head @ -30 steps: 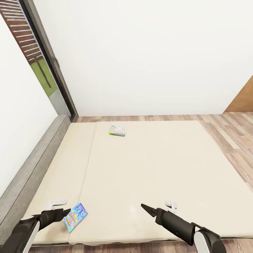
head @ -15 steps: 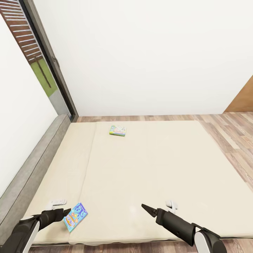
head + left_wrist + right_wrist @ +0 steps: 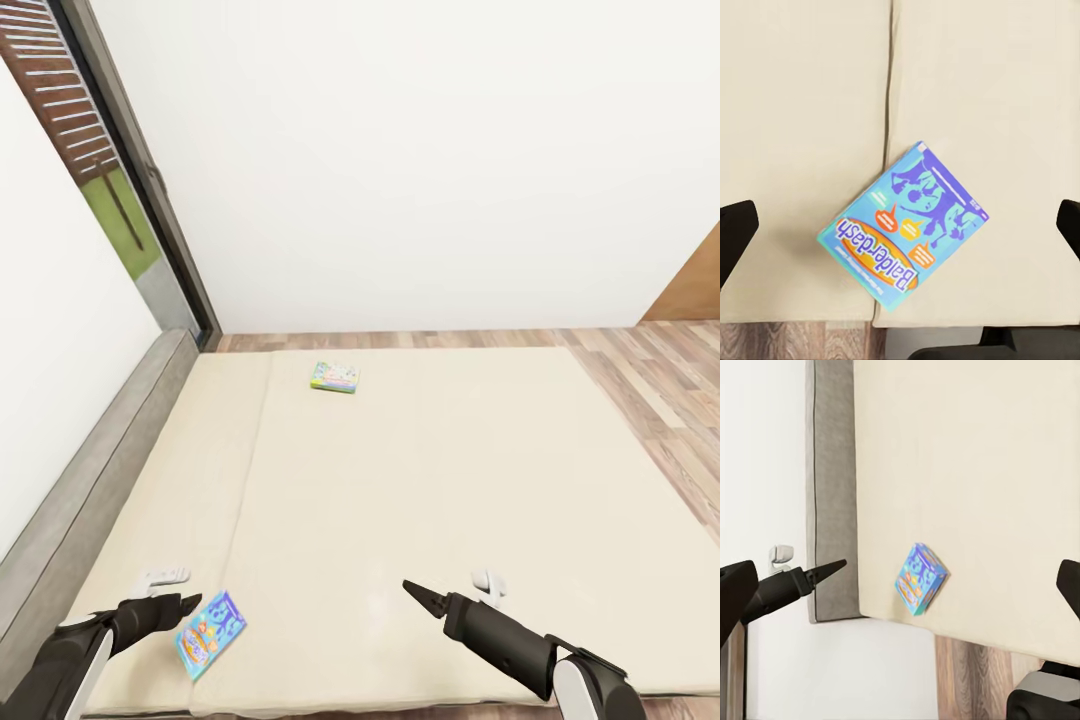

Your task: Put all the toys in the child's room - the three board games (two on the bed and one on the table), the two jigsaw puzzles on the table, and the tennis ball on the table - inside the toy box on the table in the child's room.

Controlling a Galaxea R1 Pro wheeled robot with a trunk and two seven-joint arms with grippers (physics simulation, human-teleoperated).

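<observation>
A blue board game (image 3: pixel 210 634) with cartoon figures lies flat on the beige bed (image 3: pixel 420 470), close to its near edge and across the mattress seam. My left gripper (image 3: pixel 190 601) hovers just left of it, open. From the left wrist the game (image 3: pixel 904 225) sits between the wide-spread fingers (image 3: pixel 735 234), below them and untouched. A second board game (image 3: pixel 335 376) with a light cover lies far up the bed. My right gripper (image 3: pixel 417 591) hangs open over the bare mattress to the right. The right wrist view shows the blue game (image 3: pixel 920 578) beside the left gripper (image 3: pixel 821 572).
A low grey headboard (image 3: pixel 90 480) runs along the bed's left side under a white wall. A tall grey-framed window (image 3: pixel 120 190) stands at the back left. Wood-plank floor (image 3: pixel 660 400) lies to the right of the bed and beyond it.
The whole view has slid a little towards the bed, so its near edge and the blue game sit lower in the picture. Both arms hold the same pose, grippers open.
</observation>
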